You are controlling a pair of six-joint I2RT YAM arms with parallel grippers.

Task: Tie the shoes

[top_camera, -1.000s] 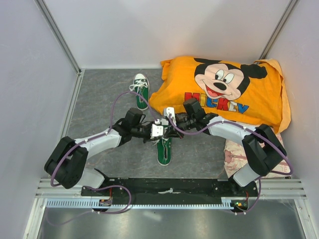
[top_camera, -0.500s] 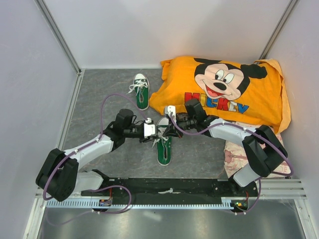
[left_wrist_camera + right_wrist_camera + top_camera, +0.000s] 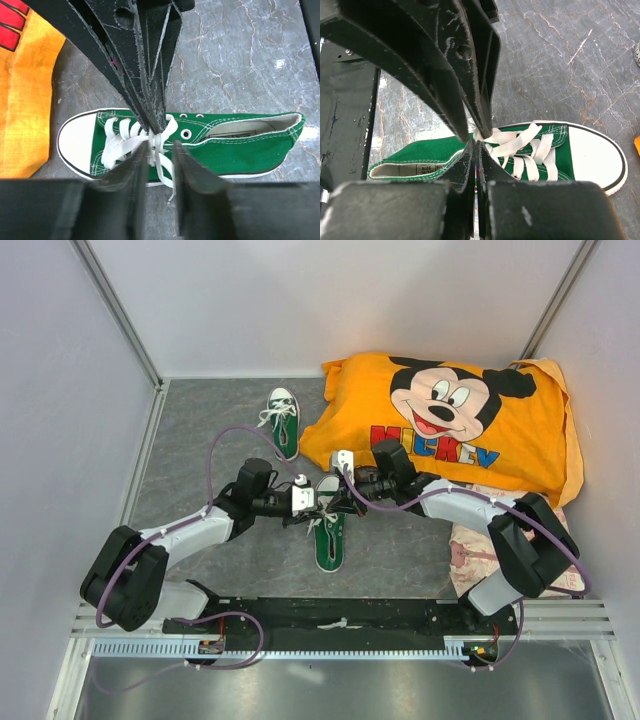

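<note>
One green shoe (image 3: 329,537) lies on the grey floor between the arms, toe pointing away; in the left wrist view this shoe (image 3: 235,145) lies on its sole, toe to the left. My right gripper (image 3: 476,145) is shut, its tips pinching the white lace (image 3: 159,150) above the eyelets. My left gripper (image 3: 160,152) faces it from the other side, its jaws slightly apart with a loose lace strand hanging in the gap, untouched. Over the shoe in the top view, left gripper (image 3: 311,507) and right gripper (image 3: 329,494) nearly meet. The other shoe (image 3: 283,421) lies farther back.
An orange Mickey Mouse pillow (image 3: 450,425) fills the back right, its edge close to both shoes. A pink patterned cloth (image 3: 468,556) lies by the right arm's base. Walls enclose the floor on three sides; a black rail (image 3: 340,615) runs along the near edge.
My left gripper has stayed close to the right gripper, and its jaws have come apart. The right gripper has stayed shut over the shoe.
</note>
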